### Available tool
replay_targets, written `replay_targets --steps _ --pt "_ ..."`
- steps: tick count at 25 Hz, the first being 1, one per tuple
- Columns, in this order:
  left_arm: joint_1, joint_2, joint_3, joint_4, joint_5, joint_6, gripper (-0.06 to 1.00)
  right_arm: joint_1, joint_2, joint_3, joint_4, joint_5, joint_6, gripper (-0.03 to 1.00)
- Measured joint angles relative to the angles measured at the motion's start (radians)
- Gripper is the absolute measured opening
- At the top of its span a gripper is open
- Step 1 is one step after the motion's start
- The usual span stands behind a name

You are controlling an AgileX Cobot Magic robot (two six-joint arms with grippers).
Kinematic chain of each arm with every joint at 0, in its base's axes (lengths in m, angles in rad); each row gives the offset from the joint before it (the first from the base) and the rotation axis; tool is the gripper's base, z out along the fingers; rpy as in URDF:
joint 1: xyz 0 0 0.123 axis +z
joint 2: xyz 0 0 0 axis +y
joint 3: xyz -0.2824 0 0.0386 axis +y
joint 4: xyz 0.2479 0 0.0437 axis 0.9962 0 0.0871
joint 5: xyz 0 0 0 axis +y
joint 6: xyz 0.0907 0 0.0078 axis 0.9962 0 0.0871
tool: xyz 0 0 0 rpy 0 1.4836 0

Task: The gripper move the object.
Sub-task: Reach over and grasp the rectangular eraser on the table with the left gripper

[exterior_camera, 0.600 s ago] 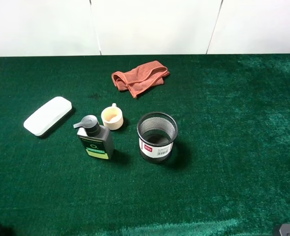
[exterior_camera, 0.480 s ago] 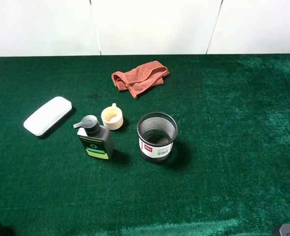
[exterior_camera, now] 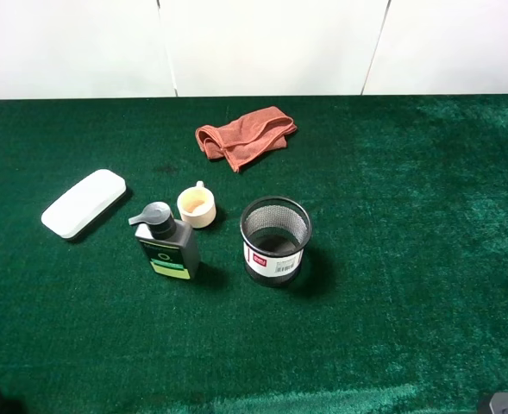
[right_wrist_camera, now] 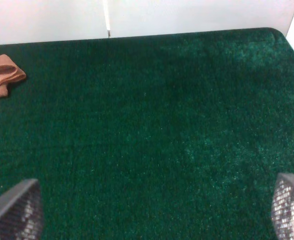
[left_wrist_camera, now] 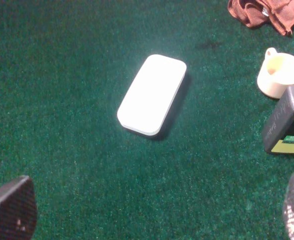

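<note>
The white oblong case (exterior_camera: 83, 203) lies flat on the green cloth at the left of the table, long axis slanted. In the left wrist view the case (left_wrist_camera: 152, 94) lies ahead of my left gripper (left_wrist_camera: 152, 215), well apart from it. The left fingertips (left_wrist_camera: 11, 207) stand wide apart, open and empty. My right gripper (right_wrist_camera: 152, 212) is open and empty over bare green cloth on the right side; its fingertips (right_wrist_camera: 16, 210) show at the frame's corners. In the exterior high view only dark bits of the arms show at the bottom corners.
A cream small cup (exterior_camera: 197, 207), a dark pump bottle (exterior_camera: 167, 245) and a black mesh cup (exterior_camera: 275, 239) stand mid-table, right of the case. A rust-red cloth (exterior_camera: 243, 135) lies behind them. The white wall (exterior_camera: 262, 43) borders the table's far edge.
</note>
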State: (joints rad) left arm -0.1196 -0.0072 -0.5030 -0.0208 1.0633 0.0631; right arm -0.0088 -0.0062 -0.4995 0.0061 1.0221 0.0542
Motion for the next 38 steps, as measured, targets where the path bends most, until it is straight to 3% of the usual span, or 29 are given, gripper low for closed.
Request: replay_targets --steps 24,31,38 --pt "0.0 0.007 -0.002 0.0 0.0 0.0 0.99 0.0 0.0 0.0 0.0 0.0 0.0 0.69" --pt "0.0 0.221 -0.075 0.038 -0.005 0.006 0.99 0.0 0.0 0.0 0.0 0.0 0.0 0.69" --pt "0.0 0.481 -0.172 0.055 -0.022 0.076 0.99 0.0 0.0 0.0 0.0 0.0 0.0 0.69"
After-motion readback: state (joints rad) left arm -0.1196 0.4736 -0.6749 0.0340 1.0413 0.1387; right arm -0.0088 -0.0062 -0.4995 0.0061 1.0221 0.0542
